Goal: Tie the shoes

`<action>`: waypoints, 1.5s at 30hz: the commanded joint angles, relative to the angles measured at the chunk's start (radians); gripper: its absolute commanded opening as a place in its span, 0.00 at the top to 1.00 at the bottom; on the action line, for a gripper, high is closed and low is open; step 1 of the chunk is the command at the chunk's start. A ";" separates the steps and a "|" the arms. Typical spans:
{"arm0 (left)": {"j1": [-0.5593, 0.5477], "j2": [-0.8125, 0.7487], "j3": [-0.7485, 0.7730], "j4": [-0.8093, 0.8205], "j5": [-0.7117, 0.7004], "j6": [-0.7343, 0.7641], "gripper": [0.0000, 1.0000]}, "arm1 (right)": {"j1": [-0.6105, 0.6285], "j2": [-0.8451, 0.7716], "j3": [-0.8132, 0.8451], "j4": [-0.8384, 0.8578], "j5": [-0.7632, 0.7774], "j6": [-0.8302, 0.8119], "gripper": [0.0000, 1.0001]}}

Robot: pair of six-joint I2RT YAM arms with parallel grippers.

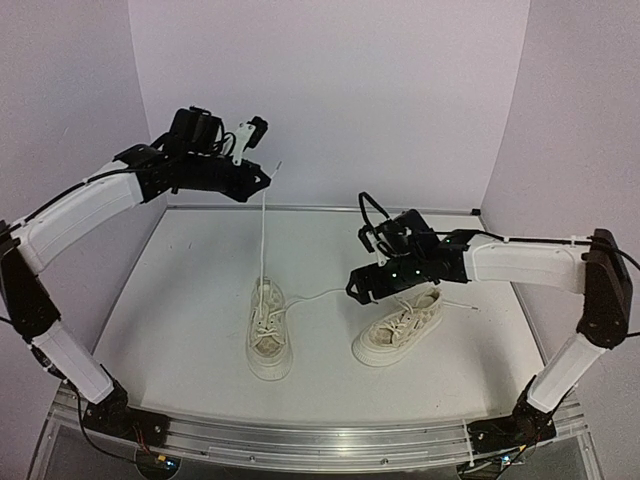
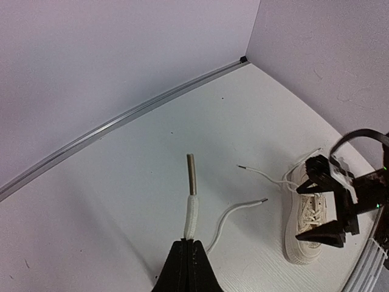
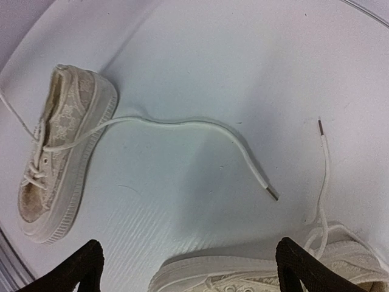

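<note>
Two cream shoes sit on the white table, the left shoe pointing toward me and the right shoe lying at an angle. My left gripper is raised high at the back and is shut on one white lace of the left shoe, pulled up taut. In the left wrist view the lace end and its metal tip stick out past the shut gripper. The left shoe's other lace lies loose across the table. My right gripper hangs open just above the right shoe, holding nothing.
Pale purple walls close in the table at the back and sides, with a metal strip along the back wall's foot. A loose lace of the right shoe trails to the right. An aluminium rail runs along the near edge.
</note>
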 commanded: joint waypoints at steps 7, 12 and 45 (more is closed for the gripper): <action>0.004 -0.330 -0.372 0.062 -0.061 -0.137 1.00 | -0.101 0.233 0.225 -0.164 0.016 -0.184 0.28; 0.004 -0.379 -0.410 0.051 -0.066 -0.145 1.00 | -0.117 0.330 0.281 -0.208 -0.001 -0.232 0.37; 0.004 -0.610 -0.616 0.097 -0.038 -0.232 1.00 | -0.156 0.349 0.333 -0.255 -0.175 -0.260 1.00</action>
